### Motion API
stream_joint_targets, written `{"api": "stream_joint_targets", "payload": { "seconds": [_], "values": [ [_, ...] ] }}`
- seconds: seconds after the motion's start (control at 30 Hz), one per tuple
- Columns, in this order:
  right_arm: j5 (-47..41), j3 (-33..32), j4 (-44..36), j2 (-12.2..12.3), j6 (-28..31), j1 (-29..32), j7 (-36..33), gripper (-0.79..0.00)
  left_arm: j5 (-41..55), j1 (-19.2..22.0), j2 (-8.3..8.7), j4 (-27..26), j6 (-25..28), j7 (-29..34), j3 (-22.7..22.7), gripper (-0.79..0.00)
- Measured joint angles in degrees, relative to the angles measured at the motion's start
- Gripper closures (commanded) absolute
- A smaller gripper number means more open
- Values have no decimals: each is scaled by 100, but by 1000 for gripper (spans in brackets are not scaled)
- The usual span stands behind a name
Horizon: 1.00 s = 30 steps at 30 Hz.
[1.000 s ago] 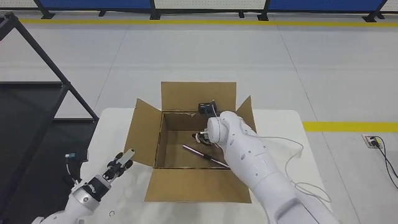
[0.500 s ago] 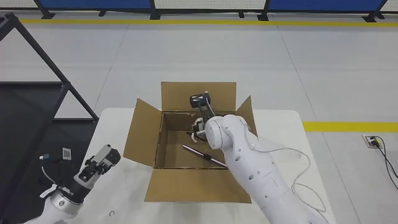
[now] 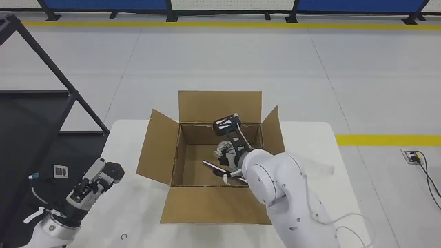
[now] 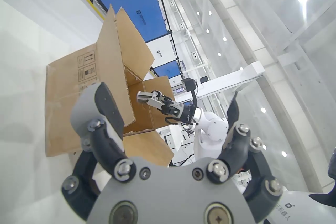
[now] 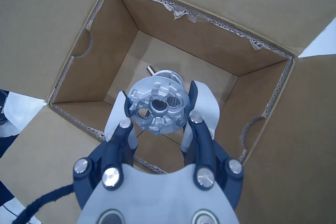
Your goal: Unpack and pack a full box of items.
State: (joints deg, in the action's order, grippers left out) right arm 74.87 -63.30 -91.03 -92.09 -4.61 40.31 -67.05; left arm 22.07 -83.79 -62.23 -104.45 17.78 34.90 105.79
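An open cardboard box (image 3: 219, 105) sits in the middle of the white tabletop (image 3: 131, 207) with all four flaps folded outward. The right end effector (image 3: 224, 149) hangs over the box opening, close to its centre and slightly toward 1 o'clock. It is clenched on a silver metal hub (image 3: 222, 151).

In the right wrist view the two fingers (image 5: 119, 109) of the right end effector (image 5: 159, 92) press against opposite edges of the metal hub (image 5: 158, 109), a round cast part with a central bore and notched teeth. The part is raised clear of the brown box (image 5: 210, 49) floor.

A thin metal rod (image 3: 215, 167) lies on that floor, running from 10 o'clock to 4 o'clock, with one end (image 5: 150, 69) showing past the hub.

The left end effector (image 3: 109, 173) is at 8 o'clock from the box, well apart from it at the tabletop's edge. In its own wrist view the left end effector (image 4: 169, 97) is released, fingers spread wide with nothing between them, tilted up toward the ceiling with the box (image 4: 68, 93) beyond.
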Motion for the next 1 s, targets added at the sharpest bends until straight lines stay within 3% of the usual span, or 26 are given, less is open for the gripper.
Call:
{"api": "stream_joint_targets", "payload": {
  "seconds": [0.27, 0.5, 0.7, 0.83, 1.0],
  "values": [
    [-27, 37, -91, 3, 79, 80, 97, 0, 0, -1, 0, -1, -1, -2, 0, -785],
    [62, -165, -1306, 112, 611, 577, -178, 0, 21, -72, 1, -45, -68, -90, 74, -785],
    [-438, -949, -2873, 280, 1243, 1394, -730, 0, 90, 34, 17, 16, -168, -39, 132, -785],
    [-1134, -1799, -3947, 409, 1699, 2098, -1207, 0, 48, 196, 30, 64, -297, 22, 63, -785],
    [-1976, -2897, -4387, 539, 2114, 2782, -1380, 0, -35, 411, 48, 91, -413, 121, -55, -785]
  ]
}}
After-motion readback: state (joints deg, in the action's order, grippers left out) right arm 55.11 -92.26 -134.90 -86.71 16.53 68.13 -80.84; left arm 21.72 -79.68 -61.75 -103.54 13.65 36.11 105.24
